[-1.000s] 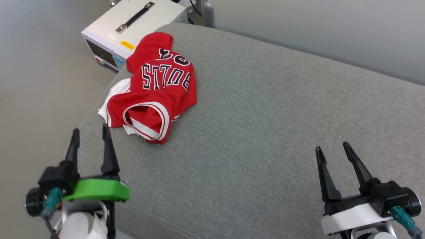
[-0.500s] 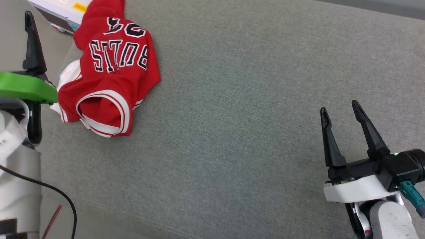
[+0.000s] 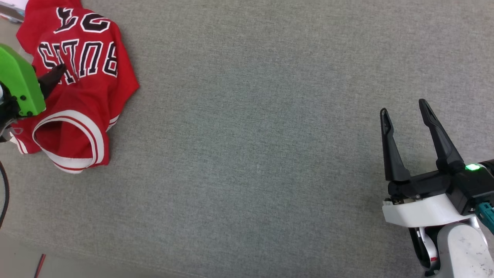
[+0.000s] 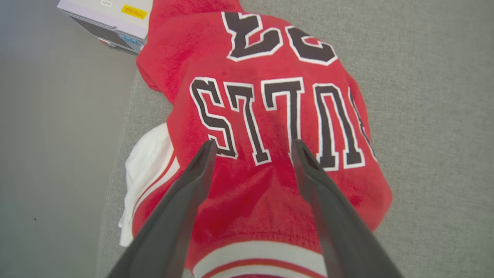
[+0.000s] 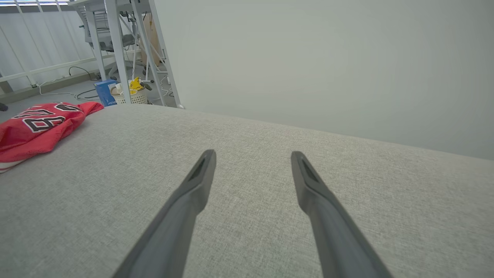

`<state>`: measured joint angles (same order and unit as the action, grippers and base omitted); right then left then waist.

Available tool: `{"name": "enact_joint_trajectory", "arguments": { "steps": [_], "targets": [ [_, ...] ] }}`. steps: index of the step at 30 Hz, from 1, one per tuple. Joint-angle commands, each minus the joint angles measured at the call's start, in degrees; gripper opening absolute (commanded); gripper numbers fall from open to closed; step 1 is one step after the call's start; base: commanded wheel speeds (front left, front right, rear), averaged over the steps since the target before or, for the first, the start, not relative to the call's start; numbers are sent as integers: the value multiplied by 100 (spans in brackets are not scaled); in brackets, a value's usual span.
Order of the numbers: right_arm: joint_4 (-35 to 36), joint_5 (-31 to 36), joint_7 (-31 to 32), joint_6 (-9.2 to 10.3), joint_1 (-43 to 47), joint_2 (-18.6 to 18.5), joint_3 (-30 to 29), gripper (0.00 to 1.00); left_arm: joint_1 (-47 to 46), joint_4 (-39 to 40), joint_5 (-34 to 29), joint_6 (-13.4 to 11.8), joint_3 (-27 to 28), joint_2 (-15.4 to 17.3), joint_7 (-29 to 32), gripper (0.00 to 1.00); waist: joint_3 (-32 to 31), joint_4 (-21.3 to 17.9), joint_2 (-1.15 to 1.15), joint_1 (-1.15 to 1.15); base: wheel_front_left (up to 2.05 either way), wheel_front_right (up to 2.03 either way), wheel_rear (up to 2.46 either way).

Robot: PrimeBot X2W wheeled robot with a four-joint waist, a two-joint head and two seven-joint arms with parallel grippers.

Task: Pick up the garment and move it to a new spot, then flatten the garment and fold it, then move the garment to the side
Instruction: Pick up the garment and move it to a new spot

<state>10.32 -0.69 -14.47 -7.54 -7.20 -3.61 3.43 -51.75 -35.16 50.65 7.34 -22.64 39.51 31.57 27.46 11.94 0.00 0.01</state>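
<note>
While my left gripper (image 4: 253, 143) hangs over the shirt (image 4: 251, 200), its two fingers stand wide apart and hold nothing; whether their tips touch the cloth I cannot tell. From my left wrist, the tips sit over the near edge of the black lettering, which reads upside down to me, with the number beyond it. The shirt lies crumpled at the left end of the grey cushion (image 3: 251, 154), right at its edge, lettering up. A white sleeve (image 4: 148, 162) pokes out on its left side, toward the floor (image 4: 58, 135), and a red-and-white striped trim (image 3: 73, 164) rings the opening nearest me. Past the shirt's far end, a white box (image 4: 104, 15) sits beside the cushion. My right gripper (image 3: 403, 107) is well apart from the shirt, over bare cushion at the right, its fingers likewise spread wide and empty, pointing away from me. From my right wrist, the shirt shows far off to the left, and a pale wall (image 5: 308, 58) rises behind the cushion.
</note>
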Motion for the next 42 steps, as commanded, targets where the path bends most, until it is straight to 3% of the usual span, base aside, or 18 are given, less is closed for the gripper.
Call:
{"name": "enact_joint_trajectory", "arguments": {
  "steps": [1,7,17,18,19,28,35,42],
  "targets": [
    [47,48,-52,5,-93,-20,-19,100,-100,-31,60,14,-109,138,141,100,97,-101,0,-1,0,0,0],
    [65,33,-52,5,-120,-40,-37,100,40,-250,351,14,-531,133,758,100,261,-246,0,-1,0,0,0],
    [9,-31,-52,5,-153,-56,-78,100,247,-887,367,14,-1274,-384,742,100,307,-332,0,-1,0,0,0],
    [2,-42,-52,5,-150,-54,-96,100,229,-909,361,14,-1349,-387,737,40,285,-326,0,-1,0,0,0],
    [-13,-57,-52,5,-145,-51,-115,100,196,-916,356,14,-1429,-372,695,0,242,-319,0,-1,0,0,0],
    [-154,-198,-52,5,59,22,-149,100,-168,-424,390,14,-1936,59,-155,0,-442,-206,0,-1,0,0,0],
    [-272,-318,-52,5,323,65,-200,100,-484,762,331,14,-2773,442,-518,0,-1021,-149,0,-1,0,0,0],
    [-295,-601,-52,5,468,71,-252,100,-826,1834,323,14,-3488,462,-709,0,-1329,-349,0,-1,0,0,0]
  ]
}}
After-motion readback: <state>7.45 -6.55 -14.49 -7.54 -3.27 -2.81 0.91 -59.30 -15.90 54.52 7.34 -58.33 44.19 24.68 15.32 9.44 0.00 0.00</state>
